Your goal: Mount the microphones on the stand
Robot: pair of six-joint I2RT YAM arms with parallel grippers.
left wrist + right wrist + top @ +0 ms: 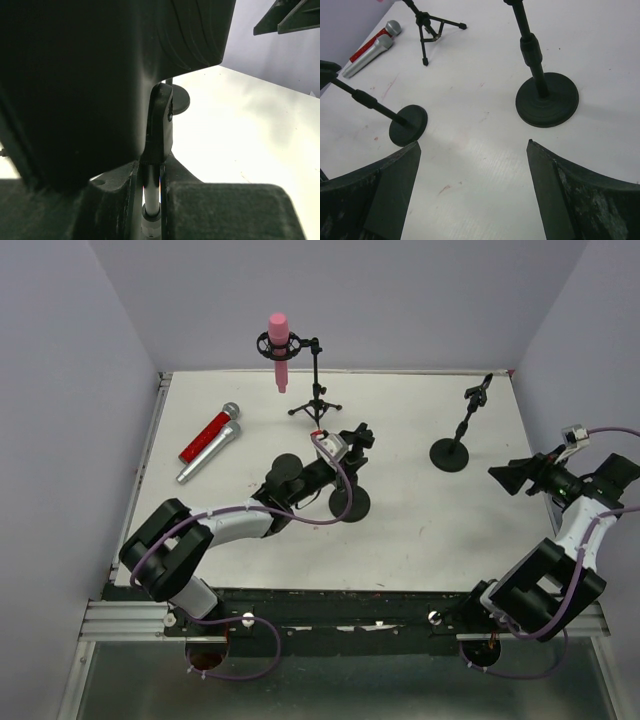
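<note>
Left claw is closed tight on the thin pole of a round-footed stand, just on the near side of the tripod stand. Its arm lies stretched low over the table. The pink microphone sits in the tripod stand's ring holder. The red microphone and grey microphone lie side by side to the left of the tripod stand. Well to its right, past a second round-footed stand, the right claw hangs spread wide and empty, its arm folded and its wrist aimed left.
</note>
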